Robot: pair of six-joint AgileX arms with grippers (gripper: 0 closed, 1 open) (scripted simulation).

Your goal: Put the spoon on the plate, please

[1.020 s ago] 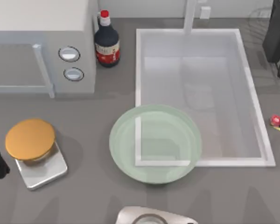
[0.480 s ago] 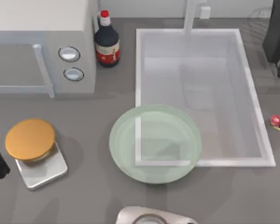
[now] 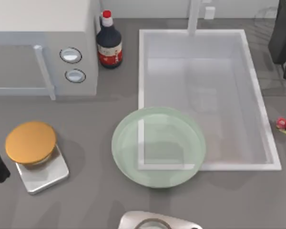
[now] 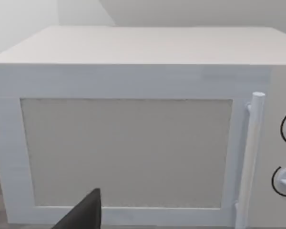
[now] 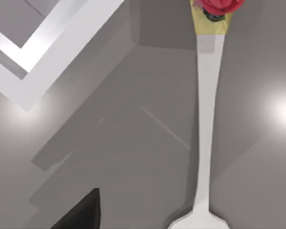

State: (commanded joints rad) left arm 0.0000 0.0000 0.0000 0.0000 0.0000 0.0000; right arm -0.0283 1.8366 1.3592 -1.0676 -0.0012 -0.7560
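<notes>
Plate (image 3: 158, 146) comes first, nearest the front edge of the table (image 3: 86, 191) in the top view: it stands empty, pale green and see-through, lapping over the front left corner of the sink (image 3: 257, 105). The sink rim shows through its glass. Nothing lies in the plate, so the placing is not yet done.

Spoon (image 5: 206, 124) lies flat on the table at the far right, just outside the sink's right rim and well apart from the plate. In the top view I see its red knob (image 3: 282, 124) and a short piece of handle at the frame's edge. My right wrist camera looks straight down on the handle, with the knob at one end and the start of the bowl at the other. A corner of the sink rim sits close by.

I judge the step in hand to be the approach to the spoon, with no grasp made. A dark finger tip (image 5: 81, 210) of the right claw shows in the right wrist view, but I cannot tell whether that claw stands wide or narrow. The next move, as I read it, calls for lowering over the slim handle, closing across it, then carrying it leftward to the plate.

Sink basin holds nothing that I can see.

My left arm is parked at the table's left, facing the microwave (image 4: 133, 133); its claw's state I also cannot tell. An orange disc (image 3: 30, 142) rests on a scale (image 3: 43, 172), and a dark bottle (image 3: 108, 43) stands beside the microwave at the back.
</notes>
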